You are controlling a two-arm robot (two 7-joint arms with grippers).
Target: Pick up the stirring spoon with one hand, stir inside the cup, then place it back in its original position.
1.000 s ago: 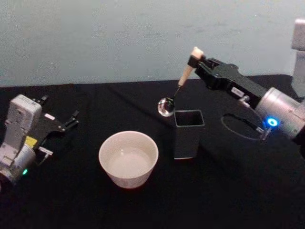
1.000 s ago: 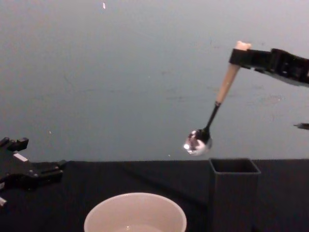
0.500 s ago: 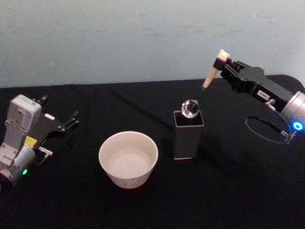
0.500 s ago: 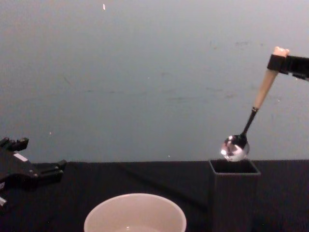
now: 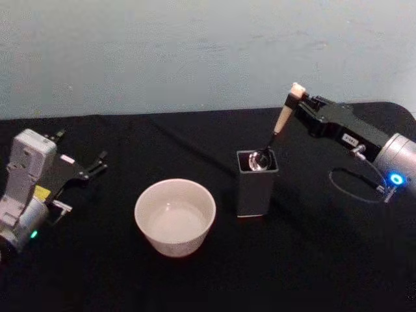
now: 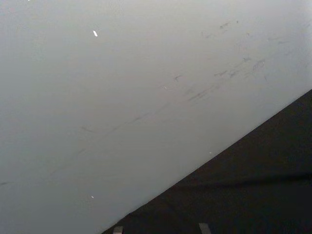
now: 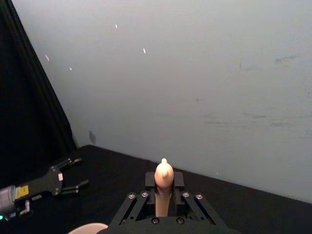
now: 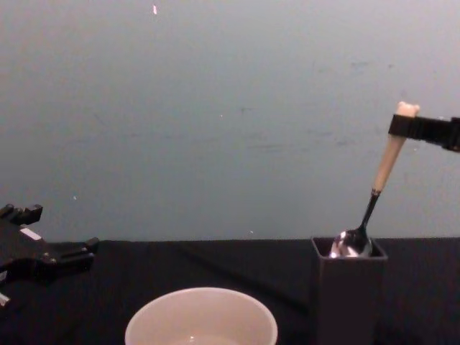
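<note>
Black-clothed table (image 5: 312, 260) in front of me. The cup (image 5: 174, 243) sits near the middle, mouth up, with a pale pool inside. It stands just beside the dark grey holder (image 5: 255, 194), apart from it, I'd judge so the spoon's trip between the two is short.

The holder stands upright with its square mouth open to the ceiling, which is why the right arm comes at it from above. The left gripper (image 5: 97, 165) hangs parked above the cloth at the table's left end, prongs spread, holding nothing.

The right gripper (image 5: 290, 102) hangs above and behind the holder, clamped on the top of the stirring spoon (image 5: 279, 125). It pinches just under the bear head, I think so the whole neck hangs free to drop in. The spoon leans, handle toward the right arm, bowl at the holder's mouth.

The head view looks down into that mouth and shows the shiny bowl within the rim. The chest view sees it side-on: the bowl sits level with the rim, only partly sunk. The right wrist view adds the grip itself, fingers (image 7: 146, 195) flanking the beige handle, and the left gripper far off.
</note>
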